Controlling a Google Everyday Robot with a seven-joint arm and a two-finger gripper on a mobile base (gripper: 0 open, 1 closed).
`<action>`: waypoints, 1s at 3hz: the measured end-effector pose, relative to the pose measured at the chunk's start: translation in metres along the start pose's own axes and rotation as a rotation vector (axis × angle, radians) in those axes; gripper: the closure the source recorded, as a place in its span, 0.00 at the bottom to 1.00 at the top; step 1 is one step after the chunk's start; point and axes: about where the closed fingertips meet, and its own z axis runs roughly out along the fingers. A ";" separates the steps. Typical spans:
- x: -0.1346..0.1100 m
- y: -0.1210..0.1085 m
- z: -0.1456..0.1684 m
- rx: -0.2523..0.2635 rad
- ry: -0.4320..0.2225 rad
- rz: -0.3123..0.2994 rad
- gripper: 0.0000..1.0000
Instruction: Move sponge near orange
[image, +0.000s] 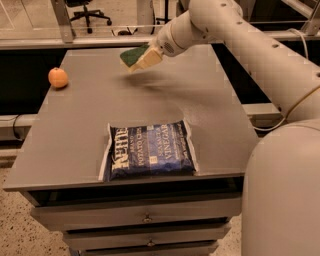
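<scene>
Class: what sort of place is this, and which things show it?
Probably an office or lab: a wheeled office chair behind, a grey table with drawers, and a robot arm whose pincer holds a sponge above the table's far side.

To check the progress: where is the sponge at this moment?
In the camera view the pincer holds the sponge in the air over the far middle of the table, well right of the orange.

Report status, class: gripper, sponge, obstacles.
Cream gripper aloft, far side, clamping green-topped yellow sponge. Round orange fruit at left edge. Blue chip bag near front, off path.
</scene>
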 end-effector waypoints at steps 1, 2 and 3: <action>-0.015 0.014 0.026 -0.024 -0.015 0.018 1.00; -0.024 0.026 0.047 -0.041 -0.026 0.035 1.00; -0.032 0.041 0.070 -0.059 -0.045 0.059 1.00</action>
